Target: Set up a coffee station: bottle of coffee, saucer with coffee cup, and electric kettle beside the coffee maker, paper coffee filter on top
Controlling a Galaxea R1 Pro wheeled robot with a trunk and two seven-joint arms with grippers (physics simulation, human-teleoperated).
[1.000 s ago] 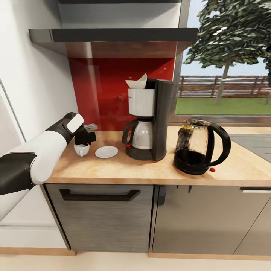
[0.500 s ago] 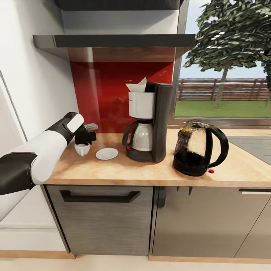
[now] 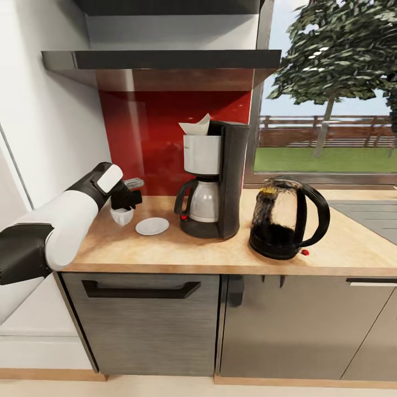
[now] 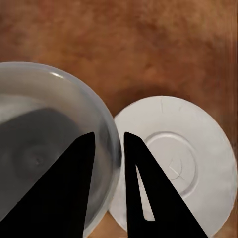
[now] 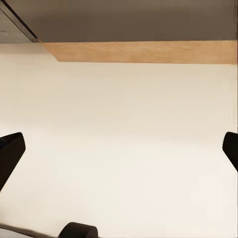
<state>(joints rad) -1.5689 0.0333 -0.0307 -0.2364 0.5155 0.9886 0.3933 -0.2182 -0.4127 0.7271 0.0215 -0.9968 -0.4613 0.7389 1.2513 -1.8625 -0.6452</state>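
My left gripper [image 3: 124, 203] is shut on the rim of the white coffee cup [image 3: 122, 216], holding it just above the kitchen countertop [image 3: 182, 248]. In the left wrist view the cup's rim [image 4: 110, 134] sits between the black fingers [image 4: 82, 168], overlapping the edge of the white saucer [image 4: 183, 168]. The saucer [image 3: 152, 226] lies right of the cup, beside the coffee maker [image 3: 218, 182]. A paper coffee filter [image 3: 196, 127] rests on top of the machine. The electric kettle [image 3: 284, 218] stands to its right. The bottle of coffee is out of view. My right gripper [image 5: 119, 148] is open over pale floor.
Two black wall boards [image 3: 165, 59] [image 3: 165, 5] hang above a red backsplash [image 3: 143, 138]. A white wall closes the counter's left end. A steel sink [image 3: 375, 212] sits at the far right, under a window. Grey cabinet fronts [image 3: 143, 325] are below.
The cup in my left gripper has risen a little and moved closer to the saucer. The head view has shifted slightly; the other things stay put.
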